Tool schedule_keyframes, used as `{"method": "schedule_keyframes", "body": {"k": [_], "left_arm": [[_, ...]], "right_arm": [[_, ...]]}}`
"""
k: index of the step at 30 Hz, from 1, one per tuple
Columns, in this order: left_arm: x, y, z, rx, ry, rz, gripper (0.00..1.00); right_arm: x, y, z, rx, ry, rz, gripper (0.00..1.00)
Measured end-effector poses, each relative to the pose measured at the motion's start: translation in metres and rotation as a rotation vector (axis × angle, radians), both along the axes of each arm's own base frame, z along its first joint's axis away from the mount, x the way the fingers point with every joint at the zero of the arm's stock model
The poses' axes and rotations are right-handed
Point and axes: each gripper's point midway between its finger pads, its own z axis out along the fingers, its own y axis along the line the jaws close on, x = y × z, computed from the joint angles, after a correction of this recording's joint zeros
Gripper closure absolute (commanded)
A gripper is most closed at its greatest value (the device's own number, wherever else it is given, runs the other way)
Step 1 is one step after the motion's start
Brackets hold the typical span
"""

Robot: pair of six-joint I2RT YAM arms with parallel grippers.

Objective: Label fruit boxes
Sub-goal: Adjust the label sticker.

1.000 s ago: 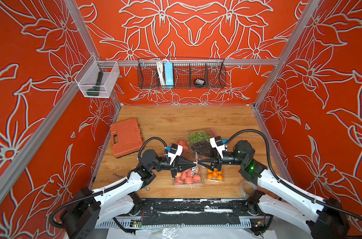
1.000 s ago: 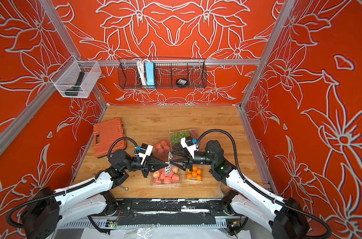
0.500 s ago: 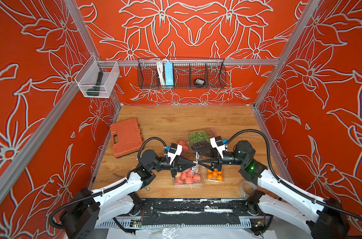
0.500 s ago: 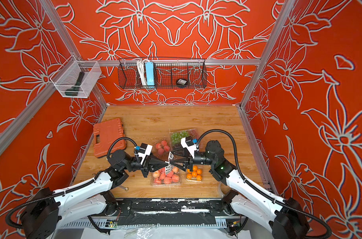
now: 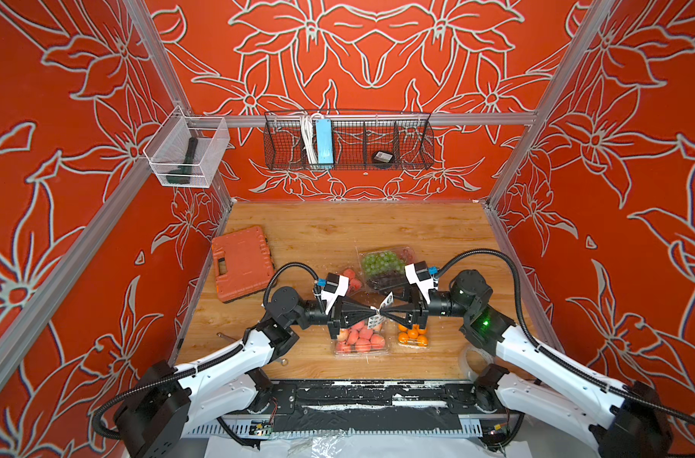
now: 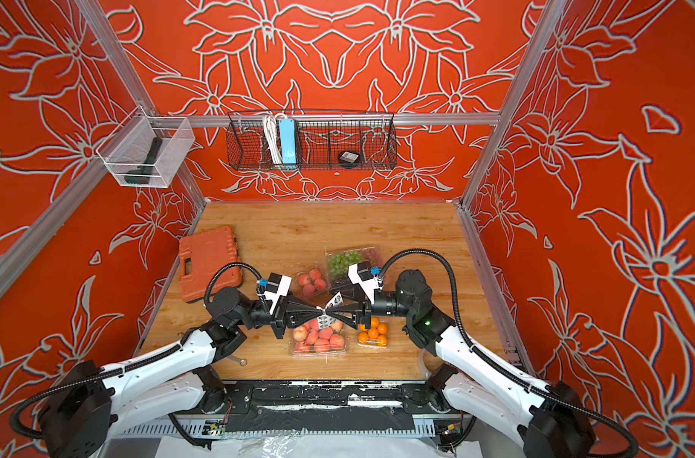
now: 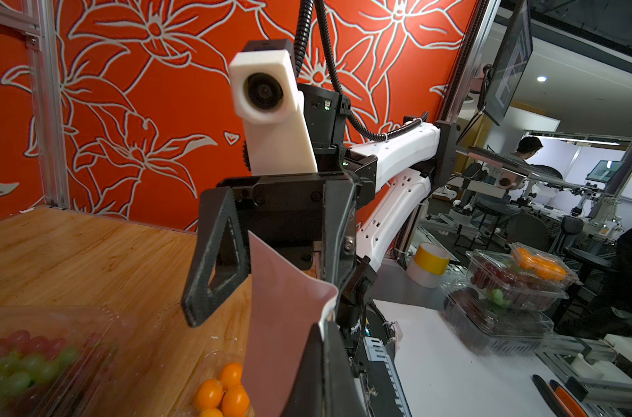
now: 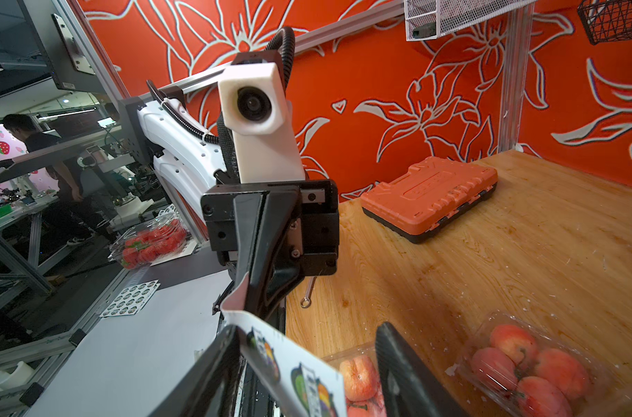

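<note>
Four clear fruit boxes sit near the table's front: large peaches (image 5: 361,337), small peaches (image 5: 352,277), oranges (image 5: 413,337) and grapes (image 5: 385,263). Above the large peach box my two grippers meet tip to tip. The left gripper (image 5: 371,313) (image 7: 323,325) is shut on the edge of a white sticker strip (image 5: 381,307) (image 8: 293,361). My right gripper (image 5: 386,313) (image 8: 307,361) stands open around the strip's other end, which leans on one of its fingers (image 8: 217,361). The wrist views also show the oranges (image 7: 220,390), the grapes (image 7: 26,361) and both peach boxes (image 8: 358,375) (image 8: 523,368).
An orange tool case (image 5: 242,261) lies at the left of the table. A metal wrench (image 5: 284,361) lies near the front edge and a tape roll (image 5: 471,361) at the front right. A wire basket (image 5: 348,140) and a mesh bin (image 5: 187,152) hang on the walls.
</note>
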Motion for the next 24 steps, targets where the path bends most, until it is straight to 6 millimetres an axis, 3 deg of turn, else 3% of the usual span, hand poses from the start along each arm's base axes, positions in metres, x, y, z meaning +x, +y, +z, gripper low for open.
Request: {"method": "schedule_keyframes", "body": {"k": [24], "left_arm": [[-0.0052,0.0,-0.0001,0.003,-0.001,-0.031,1.0]], "right_arm": [[0.0035,0.0017,-0.0047,-0.011,0.004,-0.007,0.37]]}}
